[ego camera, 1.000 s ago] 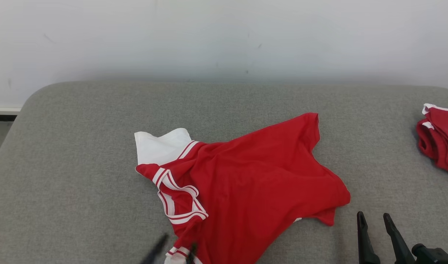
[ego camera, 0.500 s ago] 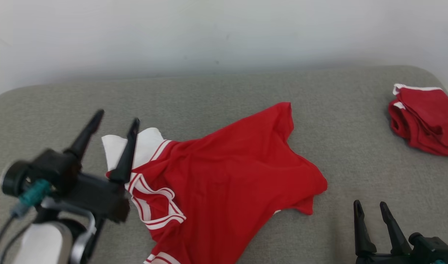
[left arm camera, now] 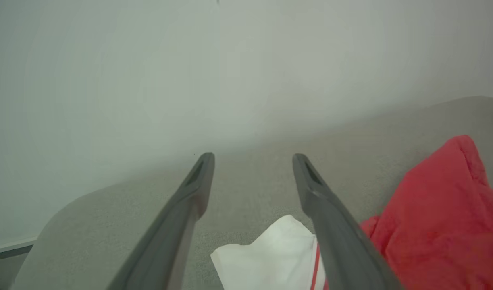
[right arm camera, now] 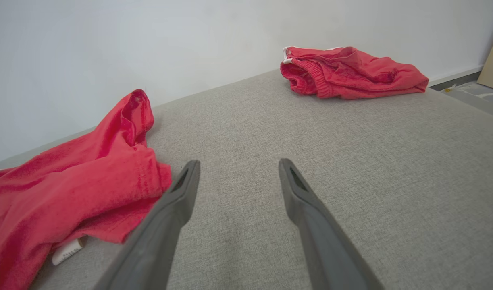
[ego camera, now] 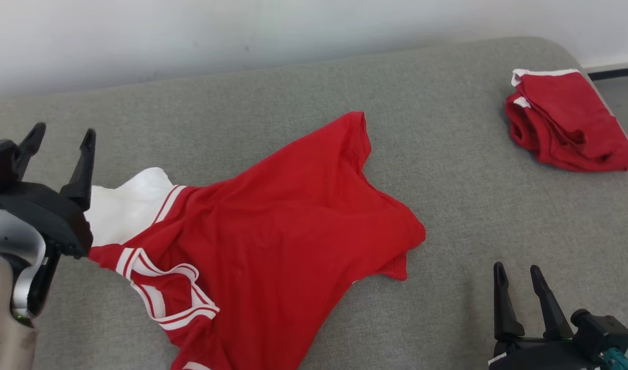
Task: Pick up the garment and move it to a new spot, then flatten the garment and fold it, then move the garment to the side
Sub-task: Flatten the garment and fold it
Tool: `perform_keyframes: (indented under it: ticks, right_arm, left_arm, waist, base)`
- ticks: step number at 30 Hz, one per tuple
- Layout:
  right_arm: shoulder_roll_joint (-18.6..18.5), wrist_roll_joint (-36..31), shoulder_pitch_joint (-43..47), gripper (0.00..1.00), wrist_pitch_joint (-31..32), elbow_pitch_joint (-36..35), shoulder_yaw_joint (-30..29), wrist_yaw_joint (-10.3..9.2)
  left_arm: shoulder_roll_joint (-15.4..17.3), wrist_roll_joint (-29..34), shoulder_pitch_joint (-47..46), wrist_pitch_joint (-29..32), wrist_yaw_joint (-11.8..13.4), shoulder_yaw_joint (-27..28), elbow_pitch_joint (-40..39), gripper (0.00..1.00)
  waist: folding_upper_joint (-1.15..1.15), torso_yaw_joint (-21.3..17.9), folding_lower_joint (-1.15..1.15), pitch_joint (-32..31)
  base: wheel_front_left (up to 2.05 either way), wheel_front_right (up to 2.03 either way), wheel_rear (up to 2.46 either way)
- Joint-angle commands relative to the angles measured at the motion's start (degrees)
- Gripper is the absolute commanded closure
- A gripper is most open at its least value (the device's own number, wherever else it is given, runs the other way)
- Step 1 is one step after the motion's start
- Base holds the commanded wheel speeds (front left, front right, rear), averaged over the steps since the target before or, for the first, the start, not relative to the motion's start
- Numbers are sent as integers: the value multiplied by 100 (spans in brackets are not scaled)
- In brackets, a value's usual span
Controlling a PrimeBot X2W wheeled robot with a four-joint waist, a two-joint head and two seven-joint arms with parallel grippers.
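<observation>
Head view: red garment (ego camera: 272,216) lies crumpled on the grey surface (ego camera: 447,205), both hands empty
I hold my left hand (ego camera: 64,129) open just beside the white sleeve (ego camera: 129,205), likely to pinch that corner for flattening; my right hand (ego camera: 516,267), also open, hovers near the hem (ego camera: 396,267)

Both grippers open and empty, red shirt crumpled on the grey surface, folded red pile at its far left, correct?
No: the head view shows the folded red pile at the far right. The left gripper and right gripper are open and empty, and the red shirt lies crumpled on the grey surface.
</observation>
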Motion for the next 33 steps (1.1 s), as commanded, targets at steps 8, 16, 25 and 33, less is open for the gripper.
perform_keyframes:
  ticks: [8, 16, 25, 33]
  right_arm:
    - [45, 20, -169, 0, -10, 56, 6, -13]
    - [2, -11, -261, 0, -10, 72, 19, -13]
    - [-60, -35, -265, 0, -10, 101, 27, -13]
    - [-121, -18, -309, 0, -10, 60, 19, -13]
  left_arm:
    - [179, -261, -91, 600, -32, 75, 1262, 0]
    - [88, -583, -164, 875, -58, 177, 2424, 0]
    - [-190, -1079, -310, 891, -239, 156, 3132, 0]
    - [-192, -1101, -608, 867, -311, -161, 3224, 100]
  waist:
    - [-1, -249, -1, 359]
    - [-1, -287, -1, 482]
    - [-1, -286, -1, 470]
    - [-1, -244, -1, 526]
  base:
    - [0, 0, 0]
    - [0, 0, 0]
    - [0, 0, 0]
    - [0, 0, 0]
